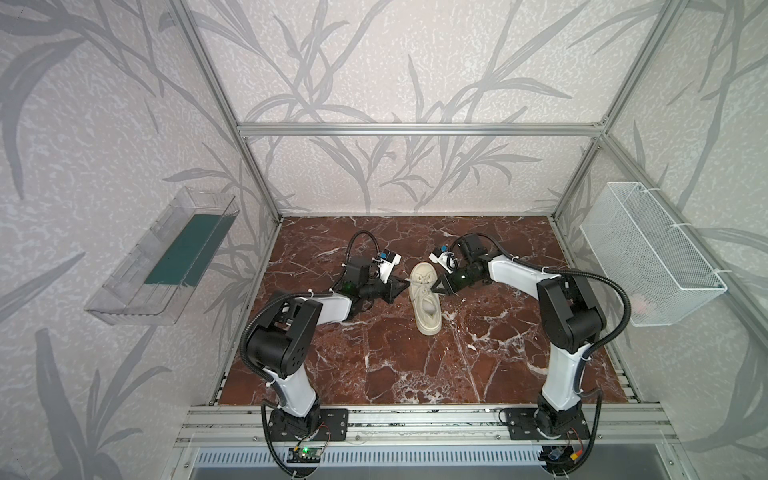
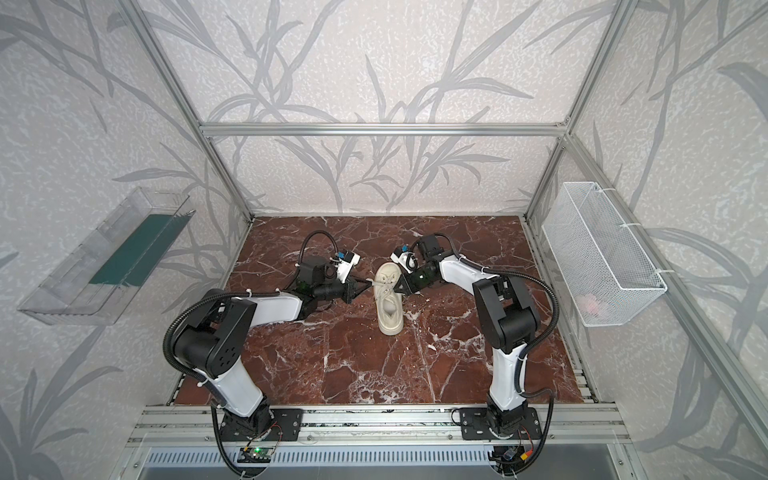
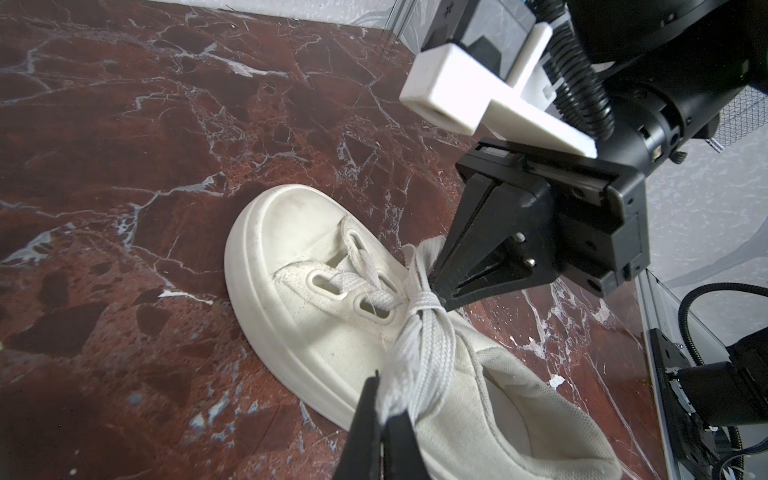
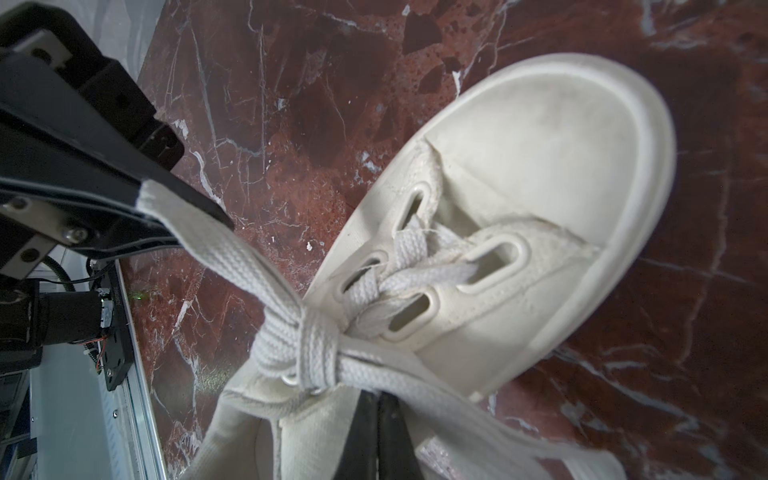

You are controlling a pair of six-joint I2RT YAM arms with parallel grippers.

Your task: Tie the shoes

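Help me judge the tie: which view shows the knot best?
The right wrist view: the knot is large, close and sharp, each wrap distinct. The left wrist view shows it smaller, beside the right hand. In both top views it is only a speck on the shoe.

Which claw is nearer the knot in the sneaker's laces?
Right. The right claw is shut on the lace at the knot; the left claw pinches the lace farther out, on the opposite side of the sneaker.
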